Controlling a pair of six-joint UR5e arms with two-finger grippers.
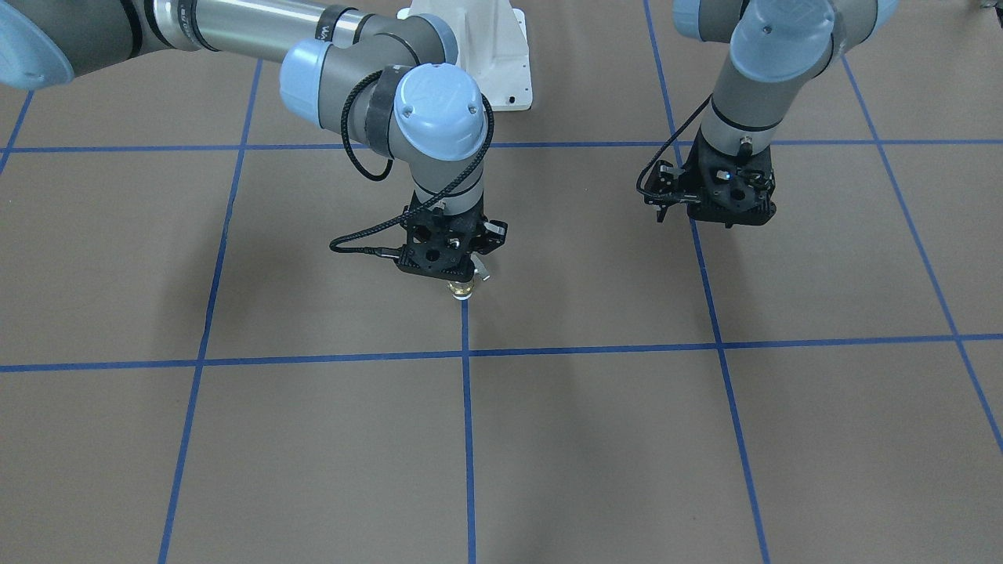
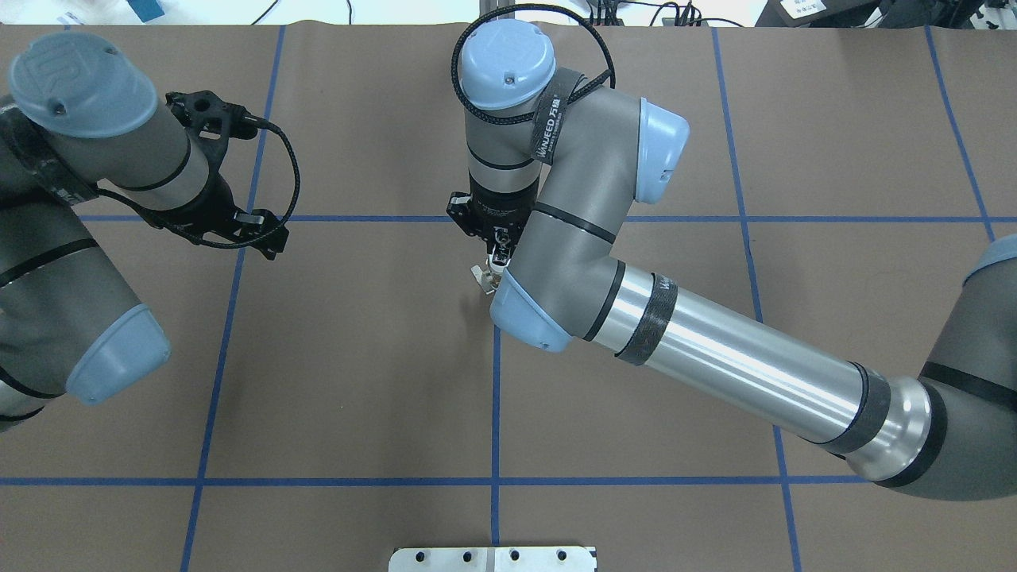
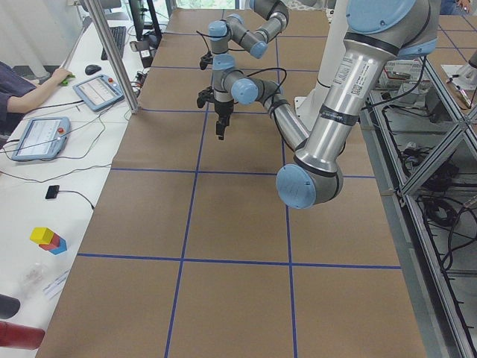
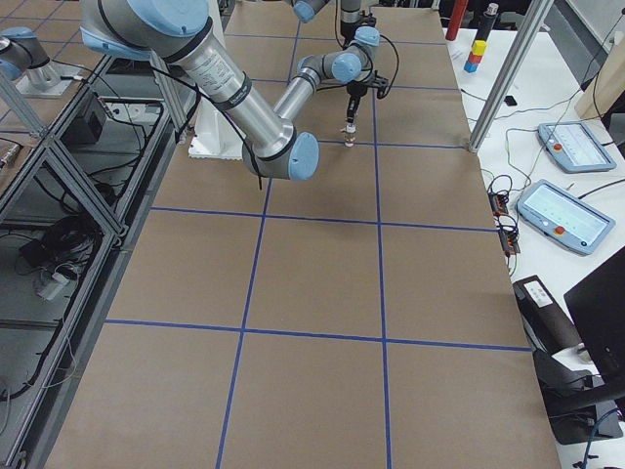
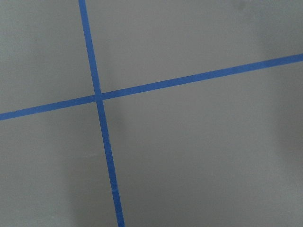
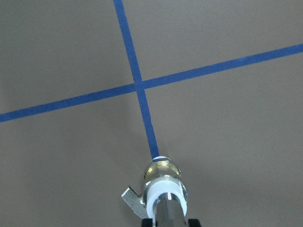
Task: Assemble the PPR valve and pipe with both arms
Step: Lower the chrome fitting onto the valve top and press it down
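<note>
My right gripper [image 1: 458, 280] points straight down near the table's middle. It is shut on the greyish pipe [image 6: 166, 210], whose lower end sits in the white collar of the PPR valve [image 6: 162, 172]. The valve hangs below the fingers, brass middle down and silver lever out sideways, just over a blue tape line; I cannot tell whether it touches the table. The valve also shows in the front view [image 1: 462, 290] and the overhead view [image 2: 482, 278]. My left gripper [image 1: 709, 215] hovers apart over a tape line, empty and seemingly open; its wrist view shows only table.
The brown table bears a blue tape grid [image 5: 99, 97]. The white bolted pedestal [image 1: 486, 55] stands at the robot's side of the table. Tablets [image 3: 41, 138] and coloured blocks [image 3: 48, 239] lie beyond the table's far edge, where an operator sits.
</note>
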